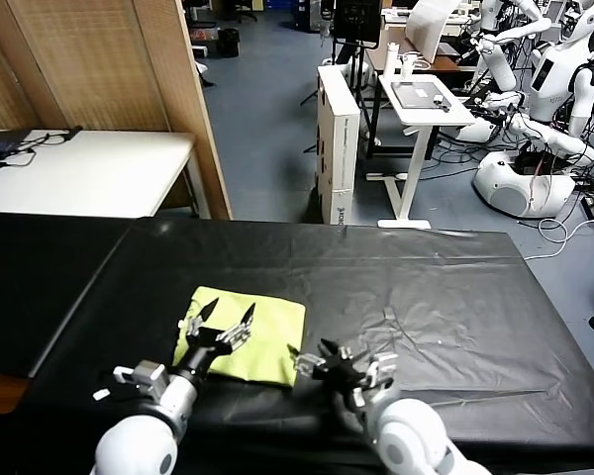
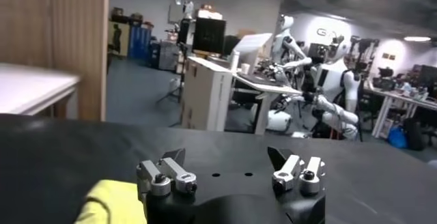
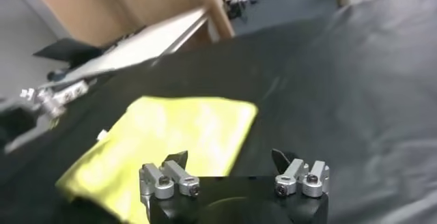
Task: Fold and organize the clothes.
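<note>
lime yellow-green T-shirt (image 1: 252, 336), folded into a flat rectangle, lying on black table cover

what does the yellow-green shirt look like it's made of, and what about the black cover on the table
Shirt: soft matte knit fabric, probably cotton; it lies limp in a flat folded rectangle with rounded edges.
Table cover: thin black plastic or coated sheeting, by the look; it has a slight sheen and sharp creases that catch the light. A smooth synthetic cloth cannot be ruled out.

So the folded T-shirt (image 1: 246, 336) lies on the counter (image 1: 426, 297), near its front edge and left of centre. Left pincer (image 1: 221, 324) hangs over the shirt's near left part, right pincer (image 1: 348, 366) sits just right of it, above bare counter.
</note>
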Available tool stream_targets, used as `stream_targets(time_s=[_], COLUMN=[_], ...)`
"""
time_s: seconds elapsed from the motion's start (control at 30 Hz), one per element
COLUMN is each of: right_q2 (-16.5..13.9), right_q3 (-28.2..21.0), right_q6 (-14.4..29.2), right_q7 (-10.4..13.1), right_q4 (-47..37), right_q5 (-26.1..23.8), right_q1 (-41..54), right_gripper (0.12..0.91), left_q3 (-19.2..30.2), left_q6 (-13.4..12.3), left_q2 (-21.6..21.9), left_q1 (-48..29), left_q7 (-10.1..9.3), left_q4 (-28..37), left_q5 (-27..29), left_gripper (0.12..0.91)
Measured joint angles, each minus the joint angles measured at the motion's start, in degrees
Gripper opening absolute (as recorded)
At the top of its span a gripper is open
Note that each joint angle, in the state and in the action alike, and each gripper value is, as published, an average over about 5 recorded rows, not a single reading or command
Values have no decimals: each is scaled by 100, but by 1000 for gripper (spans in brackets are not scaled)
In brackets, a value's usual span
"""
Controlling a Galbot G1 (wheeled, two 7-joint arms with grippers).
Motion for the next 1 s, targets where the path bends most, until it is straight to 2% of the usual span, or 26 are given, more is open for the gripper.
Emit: stream_targets(time_s=[0.1, 0.2, 0.3, 0.43, 0.57, 0.73, 0.87, 0.93, 1.0], right_q2=[54, 81, 66, -52, -260, -445, -509, -555, -604], right_q3=[-9, 13, 87, 365, 868, 1411, 1658, 1756, 1849], right_q6=[13, 36, 2, -262, -611, -763, -879, -952, -1033], right_q7=[-45, -85, -64, 111, 232, 226, 108, 50, 43], right_q4=[-41, -58, -23, 155, 323, 390, 467, 530, 606], right_q5=[-43, -96, -134, -283, -544, -609, -602, -584, -558], right_q1=[-5, -23, -68, -192, -371, -539, -624, -679, -744], right_gripper=[349, 195, 145, 141, 141, 141, 141, 163, 261], left_q3=[-113, -254, -414, -645, -793, -810, -798, -798, -795], left_q6=[-46, -79, -82, -74, -85, -93, -109, -121, -115], left_q2=[-1, 3, 30, 73, 70, 15, -16, -17, 4], left_q1=[64, 120, 136, 154, 169, 104, 88, 105, 127], left_q7=[-1, -1, -2, -5, -3, -3, -4, -5, -25], left_q4=[-21, -35, -46, -48, -6, 42, 67, 76, 69], left_q5=[-16, -74, -179, -287, -307, -284, -254, -246, -242], left_gripper=[907, 907, 907, 907, 907, 907, 907, 907, 907])
